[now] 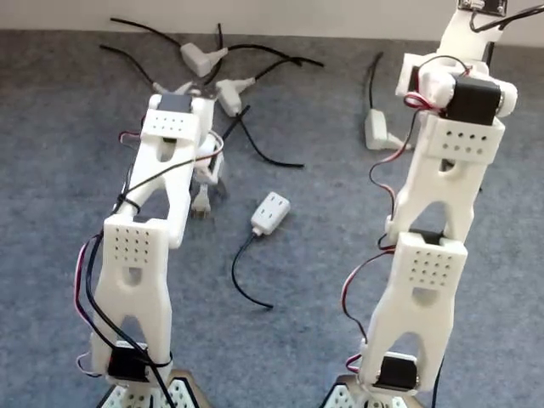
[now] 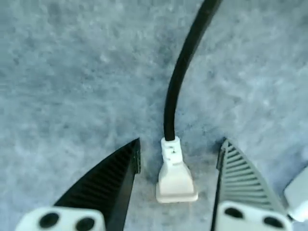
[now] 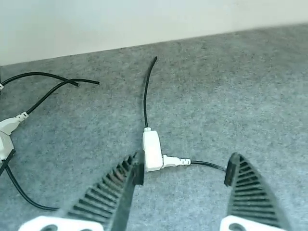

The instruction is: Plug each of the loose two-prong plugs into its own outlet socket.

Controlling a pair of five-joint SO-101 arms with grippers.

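In the left wrist view, a white two-prong plug [image 2: 176, 179] on a black cord [image 2: 185, 67] lies on the grey carpet between the fingers of my open left gripper [image 2: 180, 143], with a gap on each side. From above, that plug [image 1: 201, 204] lies just past the left arm's tip. A white outlet socket [image 1: 270, 212] with its own black cord lies a little to its right, with nothing plugged in. My right gripper [image 3: 185, 159] hangs open above another outlet [image 3: 152, 151], which has a white plug [image 3: 171, 161] joined to its side.
Two more white outlets [image 1: 200, 59] [image 1: 229, 92] lie among tangled black cords at the back left. The right-hand outlet [image 1: 376, 129] lies beside the right arm. A pale wall [image 3: 144, 24] bounds the carpet at the back.
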